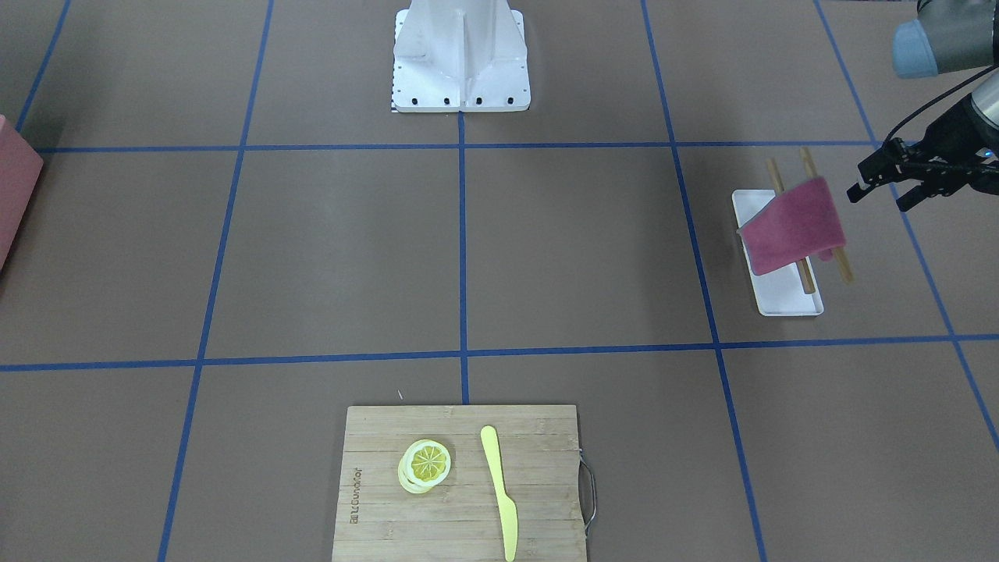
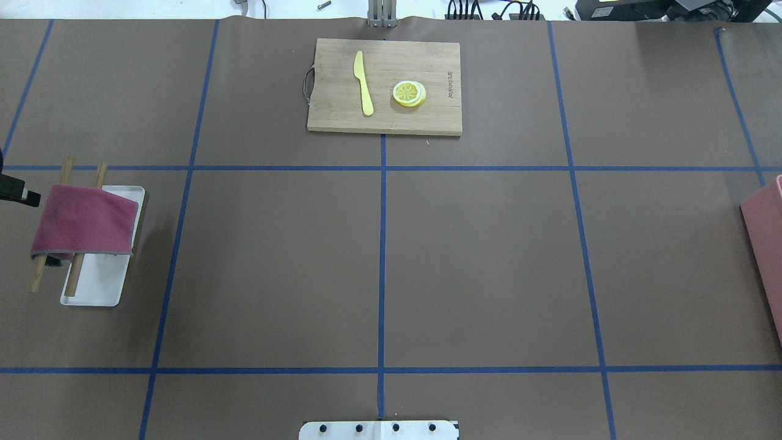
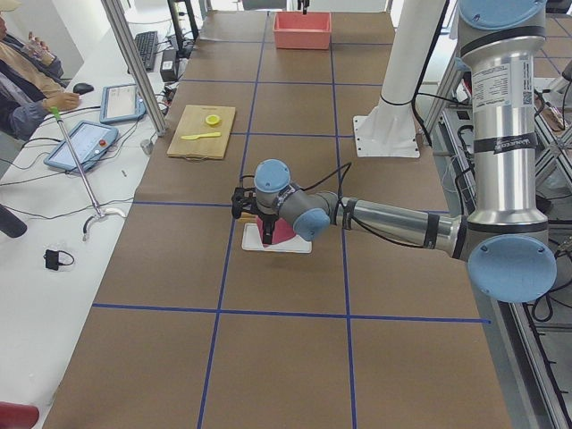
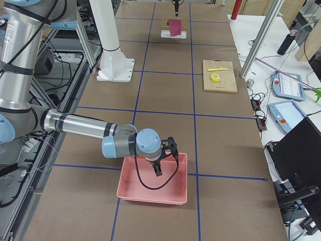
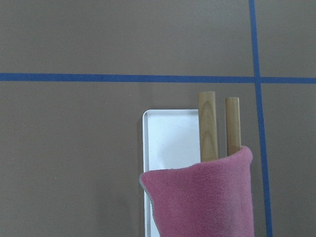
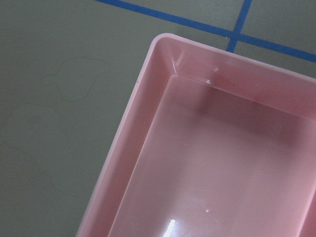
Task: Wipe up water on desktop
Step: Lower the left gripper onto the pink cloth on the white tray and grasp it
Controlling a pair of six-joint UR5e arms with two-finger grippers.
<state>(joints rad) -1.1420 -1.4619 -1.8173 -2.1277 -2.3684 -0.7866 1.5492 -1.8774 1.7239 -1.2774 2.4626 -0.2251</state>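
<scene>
The left arm (image 3: 393,223) rises as a tall upright column at the robot's side, bends at a low elbow and runs its forearm out nearly level over the worktop (image 3: 286,357). Its wrist (image 3: 271,179) folds at the far end of that reach. The left gripper (image 1: 880,195) hangs above the surface without touching it, jaws apart and nothing between them.

The right arm (image 4: 80,125) takes much the same shape on the other side: upright column, low elbow, forearm stretched out level. Its wrist (image 4: 148,142) turns the right gripper (image 4: 158,169) downward. That gripper shows only in the side view, its jaws wide open.
</scene>
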